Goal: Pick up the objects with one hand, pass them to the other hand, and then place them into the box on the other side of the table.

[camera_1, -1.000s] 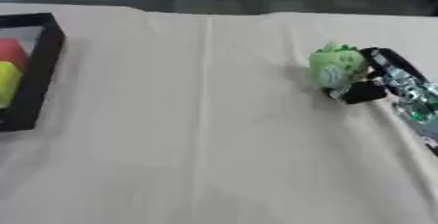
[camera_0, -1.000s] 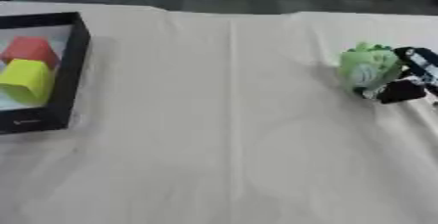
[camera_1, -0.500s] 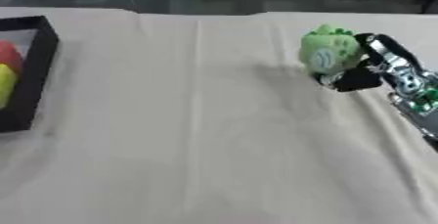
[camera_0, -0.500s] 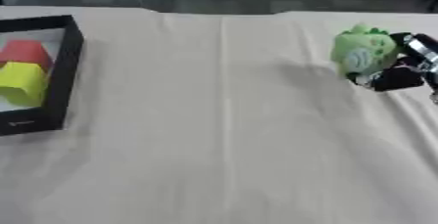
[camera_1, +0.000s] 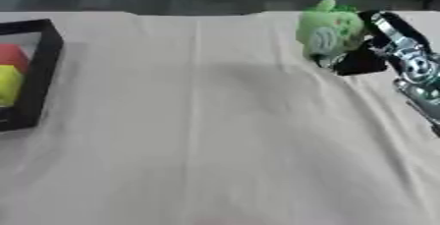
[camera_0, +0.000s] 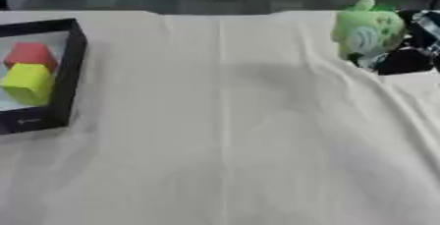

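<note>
Green plush toy [camera_0: 368,33] sits at the far right in the left eye view, soft and rounded with a small nub on top and a paler swirl mark on its side; details are blurred. It is lifted off the cream tablecloth [camera_0: 223,135], casting a faint shadow left of it. Right hand [camera_0: 411,52] is mostly cut off by the right edge here, only dark fingers under and behind the toy. Black box [camera_0: 53,94] at the left edge is cropped on its left side, holding a red block [camera_0: 31,54] and a yellow block [camera_0: 27,82] touching each other. Right eye view shows more of the right hand: black fingers curled round the toy's lower right side, gripping it, with the silver-jointed wrist and forearm [camera_1: 416,82] running off toward the lower right. Toy's underside is hidden by the fingers. Box is even more cropped here, only slivers of the red and yellow blocks visible. Left hand shows in neither view. Dark floor and blurred shapes lie beyond the table's far edge, can't make out.
</note>
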